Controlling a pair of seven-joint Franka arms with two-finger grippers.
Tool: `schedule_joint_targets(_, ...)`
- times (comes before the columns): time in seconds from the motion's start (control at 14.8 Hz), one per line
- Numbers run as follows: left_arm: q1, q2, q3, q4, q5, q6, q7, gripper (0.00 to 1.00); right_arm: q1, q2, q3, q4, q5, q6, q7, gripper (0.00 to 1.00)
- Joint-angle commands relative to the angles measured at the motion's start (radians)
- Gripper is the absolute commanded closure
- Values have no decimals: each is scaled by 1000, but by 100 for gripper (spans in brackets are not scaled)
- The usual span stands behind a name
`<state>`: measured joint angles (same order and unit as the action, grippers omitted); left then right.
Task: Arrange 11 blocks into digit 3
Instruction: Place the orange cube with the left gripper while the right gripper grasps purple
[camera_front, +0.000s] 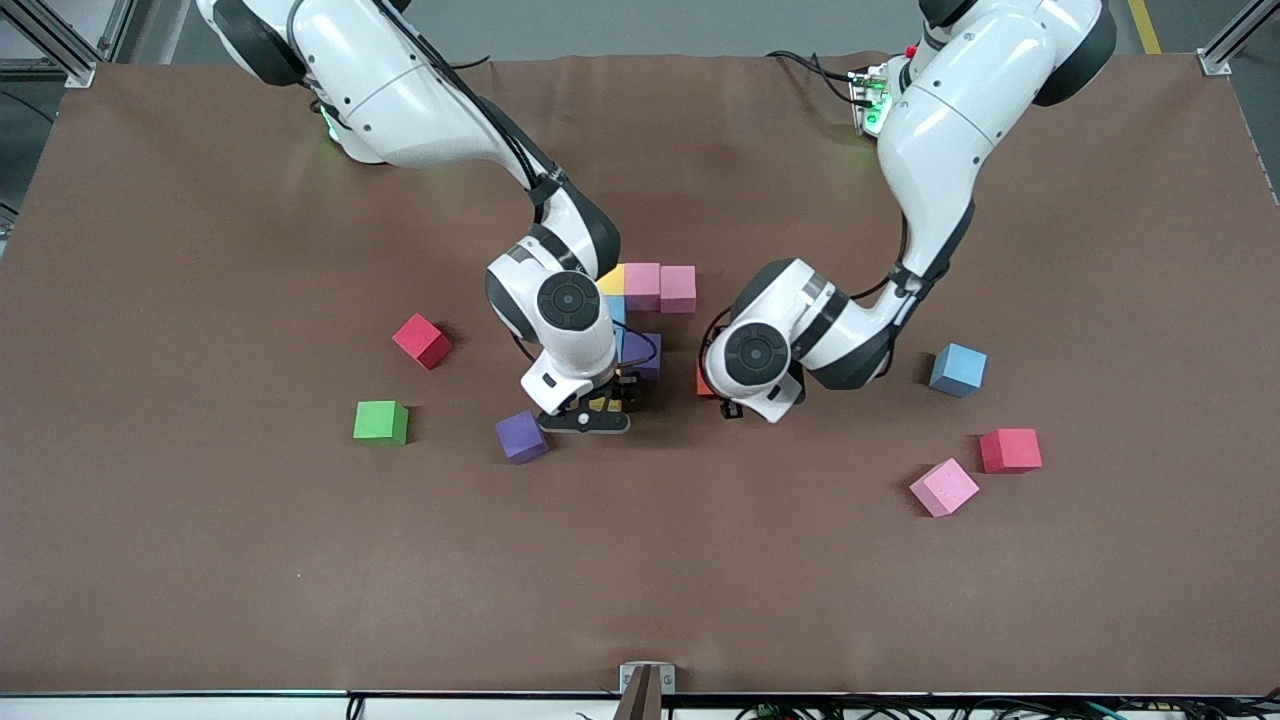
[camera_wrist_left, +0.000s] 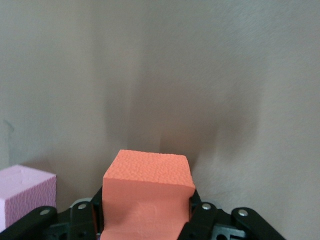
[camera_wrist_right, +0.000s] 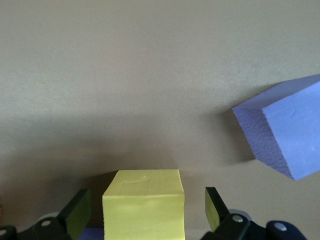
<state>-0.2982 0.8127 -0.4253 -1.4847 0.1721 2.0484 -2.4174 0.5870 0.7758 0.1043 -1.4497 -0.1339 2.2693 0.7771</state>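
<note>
While right fingers (camera_wrist_right: 145, 215) stand apart around yellow cube (camera_wrist_right: 143, 202) — untouched, left fingers (camera_wrist_left: 145, 220) clamp orange cube (camera_wrist_left: 146, 197).

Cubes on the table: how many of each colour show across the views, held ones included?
pink cubes: 3
yellow cubes: 2
light blue cubes: 3
purple cubes: 2
red cubes: 2
orange cube: 1
green cube: 1
Total: 14 visible; the arms may hide more.

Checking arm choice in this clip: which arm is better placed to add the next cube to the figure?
The left. Its gripper is shut on an orange cube right beside the figure. The right gripper stands open around a yellow cube, holding nothing.
</note>
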Motion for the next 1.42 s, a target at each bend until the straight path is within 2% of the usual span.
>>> schedule_joint_targets(0.0,-18,-10,4,-35,17,47,-60,86,-21,-47,5,-18,2,-22,11,0)
schedule_joint_targets(0.4,-50,-10,4,-62,18,131,-88,86,-151,-81,-3,-21,-10,-83,21,0)
schedule_joint_targets(0.54,-61,-10,5,-63,18,137,-88,86,-200,-73,-40,-21,-10,-70,13,0)
schedule_joint_targets(0.67,-62,-10,5,-63,26,157,-88,86,-217,-72,-43,-28,-9,-63,25,0)
schedule_joint_targets(0.74,-62,-10,5,-62,38,157,-88,86,-219,-72,-44,-32,-1,-70,69,0)
schedule_joint_targets(1.08,-70,-10,4,-62,53,157,-86,86,-210,-61,-43,-38,-1,-60,546,0)
schedule_joint_targets(1.35,-81,-10,4,-63,53,156,-85,85,-193,-40,-40,-43,36,-45,706,0)
